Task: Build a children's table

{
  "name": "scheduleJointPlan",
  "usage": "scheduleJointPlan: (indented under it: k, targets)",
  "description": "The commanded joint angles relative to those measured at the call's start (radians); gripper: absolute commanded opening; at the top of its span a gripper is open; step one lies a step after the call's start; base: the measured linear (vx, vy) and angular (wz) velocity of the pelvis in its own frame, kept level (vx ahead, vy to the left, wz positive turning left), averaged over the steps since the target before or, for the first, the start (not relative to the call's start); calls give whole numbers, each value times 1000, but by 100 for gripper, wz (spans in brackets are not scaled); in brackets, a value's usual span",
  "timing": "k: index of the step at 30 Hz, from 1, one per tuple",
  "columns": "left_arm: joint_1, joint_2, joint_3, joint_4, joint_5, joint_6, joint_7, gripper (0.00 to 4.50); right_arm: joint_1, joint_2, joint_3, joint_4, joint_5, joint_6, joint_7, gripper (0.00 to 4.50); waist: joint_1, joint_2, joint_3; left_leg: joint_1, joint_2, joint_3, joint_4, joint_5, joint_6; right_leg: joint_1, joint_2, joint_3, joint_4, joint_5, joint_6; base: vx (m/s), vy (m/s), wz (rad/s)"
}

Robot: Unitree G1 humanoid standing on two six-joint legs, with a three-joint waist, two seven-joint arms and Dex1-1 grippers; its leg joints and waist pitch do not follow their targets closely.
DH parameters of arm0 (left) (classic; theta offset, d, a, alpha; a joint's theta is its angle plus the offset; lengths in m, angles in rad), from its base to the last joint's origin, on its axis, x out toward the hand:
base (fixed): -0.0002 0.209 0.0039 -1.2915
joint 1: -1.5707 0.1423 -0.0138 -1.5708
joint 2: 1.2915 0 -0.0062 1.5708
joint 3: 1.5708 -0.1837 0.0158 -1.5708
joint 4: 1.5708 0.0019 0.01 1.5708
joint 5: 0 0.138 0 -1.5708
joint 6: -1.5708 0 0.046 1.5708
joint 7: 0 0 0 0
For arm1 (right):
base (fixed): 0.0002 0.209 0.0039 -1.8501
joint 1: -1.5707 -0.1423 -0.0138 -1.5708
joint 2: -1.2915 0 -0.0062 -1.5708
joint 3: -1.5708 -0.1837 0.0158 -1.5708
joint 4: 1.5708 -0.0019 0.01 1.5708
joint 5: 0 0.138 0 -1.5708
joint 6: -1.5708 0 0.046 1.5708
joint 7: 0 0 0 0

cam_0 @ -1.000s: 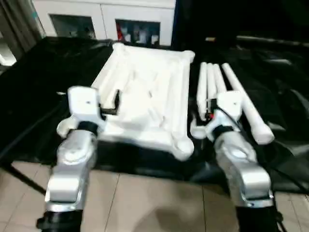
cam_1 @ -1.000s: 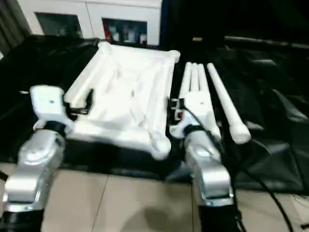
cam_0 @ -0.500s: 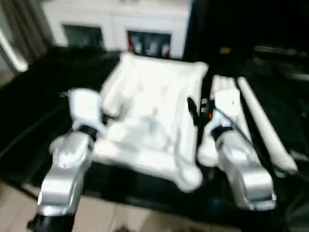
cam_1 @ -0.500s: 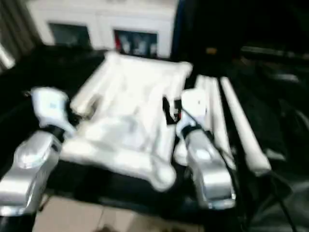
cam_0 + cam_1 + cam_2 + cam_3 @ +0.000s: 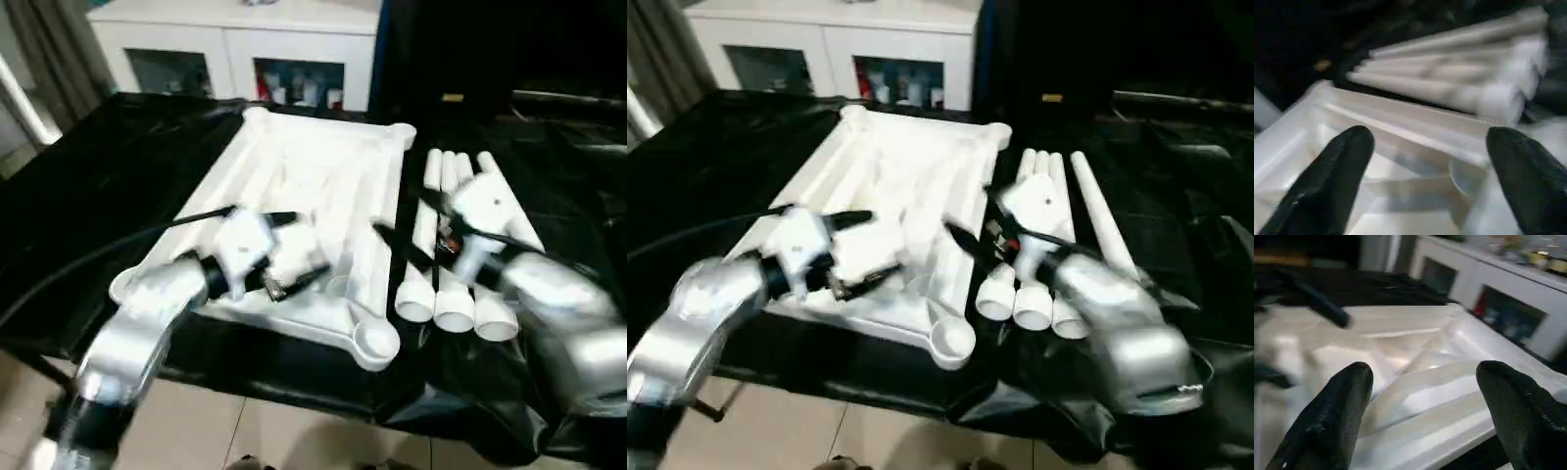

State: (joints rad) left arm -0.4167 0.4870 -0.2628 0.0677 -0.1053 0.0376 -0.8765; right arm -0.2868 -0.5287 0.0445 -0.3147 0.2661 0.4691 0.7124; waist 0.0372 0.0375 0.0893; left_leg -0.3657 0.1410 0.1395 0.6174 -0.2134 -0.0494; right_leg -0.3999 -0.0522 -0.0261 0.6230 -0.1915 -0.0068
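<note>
White plastic fills the middle of my view: the table top [image 5: 313, 196] lies upside down, ribbed underside up, on the black-draped table [image 5: 118, 157], its near corner socket [image 5: 375, 340] open toward me. It sits square in front of me, long sides running away from me.

To its right, the four legs [image 5: 451, 255] lie side by side in a row, just beside the top's right edge, three close together and the outermost a little apart. Their long axes run away from me too, parallel to that edge, with the thick open ends nearest me and the thin ends far off.

Now my arms. My right pincer [image 5: 416, 235] hangs over the gap between the top's right rim and the innermost leg, fingers spread apart, nothing between them; in my right wrist view the fingertips [image 5: 1337, 411] frame the ribbed underside. My left pincer [image 5: 284, 250] hovers above the near part of the top, fingers also apart and empty, pointing across toward the legs.

So here's my read: the legs lie on my right, and my right pincer is plainly the nearer one. A leg would want gripping across its width, at right angles to that long axis, then its end swung toward the near socket.
</note>
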Motion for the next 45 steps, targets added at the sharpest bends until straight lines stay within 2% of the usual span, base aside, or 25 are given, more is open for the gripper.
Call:
scheduleJointPlan:
  k: [1,3,5,7,8,9,10,11,12,13,14,15,16,18,19,21,26,29,35,45]
  targets:
    - [-21,14,-28,57,29,-32,-64,383,3,-23,18,-12,-6,-16,49,376,3,-10,-49,2,64,-23,-93,-256,29,41,-84,49,-105,-462,-116,0,0,0]
    - [-61,31,-54,139,41,-56,-149,376,17,-64,44,-31,-6,-9,97,376,-1,-11,-53,2,63,-22,-90,-256,29,39,-88,49,-110,-502,-112,0,0,0]
    - [-90,37,-65,196,43,-64,-200,357,27,-89,56,-50,12,15,124,376,-1,-12,-59,-2,65,-21,-89,-211,38,43,-87,49,-101,-417,-133,0,0,0]
    - [-109,42,-75,234,46,-83,-231,335,33,-102,62,-62,23,21,138,376,1,-12,-64,-1,68,-17,-84,-166,56,43,-87,48,-91,-297,-181,0,0,0]
    - [-157,51,-108,321,94,-138,-241,330,39,-123,78,-78,24,32,154,376,3,-10,-65,0,69,-16,-82,-152,61,44,-87,48,-88,-261,-195,50,-2,6]
    - [-176,53,-121,353,116,-158,-237,330,39,-127,81,-81,23,35,157,376,5,-10,-66,4,66,-12,-79,-144,75,43,-81,48,-90,-228,-200,50,-2,6]
    - [-198,54,-137,392,142,-179,-232,325,39,-129,86,-83,19,39,158,376,7,-8,-69,8,69,-11,-78,-134,75,43,-85,48,-85,-198,-213,0,0,0]
    - [-208,53,-142,413,152,-193,-233,325,38,-131,90,-81,14,41,162,376,7,-10,-70,1,70,-9,-76,-105,82,49,-87,45,-78,-147,-234,0,0,0]
    - [-216,52,-147,429,158,-200,-239,313,37,-133,93,-79,11,41,165,376,9,-8,-73,-4,74,-11,-76,-75,86,54,-91,42,-71,-94,-250,0,0,0]
    - [-216,52,-147,429,158,-200,-239,302,37,-133,93,-79,11,41,165,376,9,-8,-74,-2,74,-9,-75,-70,88,53,-90,41,-70,-73,-257,0,0,0]
    - [-237,45,-157,473,171,-217,-255,292,31,-137,105,-72,-2,38,169,376,9,-14,-76,-1,78,-8,-74,-53,97,56,-92,39,-65,-30,-274,0,0,0]
    - [-245,42,-160,489,175,-223,-261,289,30,-138,109,-69,-5,36,171,376,12,-9,-78,0,79,-8,-73,-34,106,55,-91,37,-59,11,-288,0,0,0]
    - [-258,36,-162,514,183,-235,-267,286,26,-140,115,-67,-11,36,171,376,11,-10,-76,-1,79,-7,-74,-34,111,55,-92,37,-60,19,-292,0,0,0]
    - [-280,26,-164,559,187,-252,-281,256,21,-145,125,-66,-15,37,174,376,12,-12,-75,-1,80,-6,-74,-44,115,58,-96,36,-62,9,-295,0,0,0]
    - [-290,21,-166,580,184,-257,-295,256,19,-148,131,-67,-13,40,178,376,13,-17,-73,-1,80,-5,-75,-57,113,58,-97,37,-65,-20,-292,0,0,0]
    - [-299,15,-168,602,182,-264,-309,237,17,-153,137,-68,-12,42,184,376,15,-18,-69,2,82,-3,-78,-87,98,56,-99,38,-71,-82,-286,0,0,0]
    - [-332,-3,-168,670,198,-305,-305,197,8,-155,152,-60,-28,35,188,376,16,-19,-66,5,84,6,-80,-122,71,52,-97,40,-79,-161,-262,0,0,0]
    - [-353,-17,-161,712,204,-322,-310,177,2,-153,160,-55,-35,32,185,376,21,-20,-68,6,86,11,-79,-109,67,51,-98,40,-77,-149,-261,0,0,0]
    - [-376,-26,-154,771,213,-351,-326,135,0,-151,169,-53,-43,29,181,376,26,-19,-70,5,88,11,-79,-96,69,53,-100,40,-71,-107,-268,0,0,0]
    - [-386,-39,-145,814,212,-360,-351,54,2,-142,181,-53,-48,29,175,376,28,-20,-69,5,90,11,-80,-107,64,53,-102,40,-74,-128,-270,0,0,0]
